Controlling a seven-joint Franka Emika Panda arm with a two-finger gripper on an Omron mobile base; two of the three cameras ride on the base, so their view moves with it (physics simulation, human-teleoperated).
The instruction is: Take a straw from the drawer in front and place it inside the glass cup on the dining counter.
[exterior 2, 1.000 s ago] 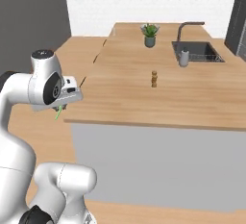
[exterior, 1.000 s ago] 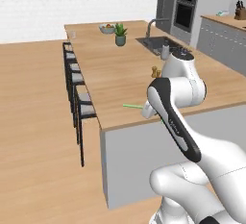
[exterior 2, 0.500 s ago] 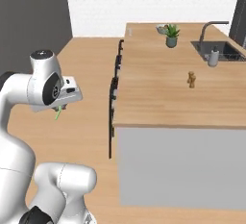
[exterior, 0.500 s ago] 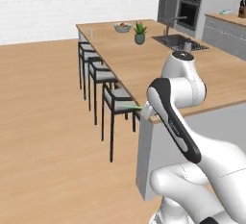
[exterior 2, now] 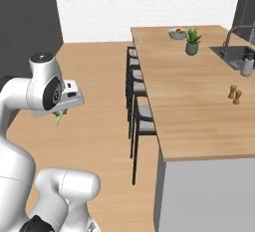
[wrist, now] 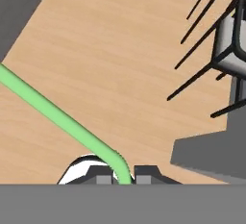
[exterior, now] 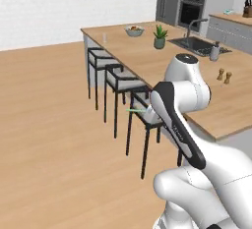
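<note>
The end effector (exterior: 147, 110) sits tucked close against the arm in the left base view, closed on the straw (exterior: 134, 109), whose green length pokes out toward 9 o'clock; carrying it close to the body seems meant to keep the thin stick clear of the stools (exterior: 120, 83) while the base travels. The dining bench (exterior: 147, 58) runs from centre toward 1 o'clock, and the glass cup (exterior: 104, 37) stands near its far corner at 11 o'clock, well apart from the straw, with the fruit bowl (exterior: 134, 31) and a potted plant (exterior: 160, 36) further along the top. In the right base view the end effector (exterior 2: 61, 112) hangs at 9 o'clock, the straw (exterior 2: 59, 119) slanting down from it over the wooden floor (exterior 2: 99, 101); the glass cup (exterior 2: 140, 38) is a faint shape at the bench's (exterior 2: 194, 91) far edge near 12 o'clock. In the hand view the fingertips (wrist: 98, 175) pinch the straw (wrist: 57, 115) at one end, so the free length runs up toward 10 o'clock, ready to be dropped into the cup.
</note>
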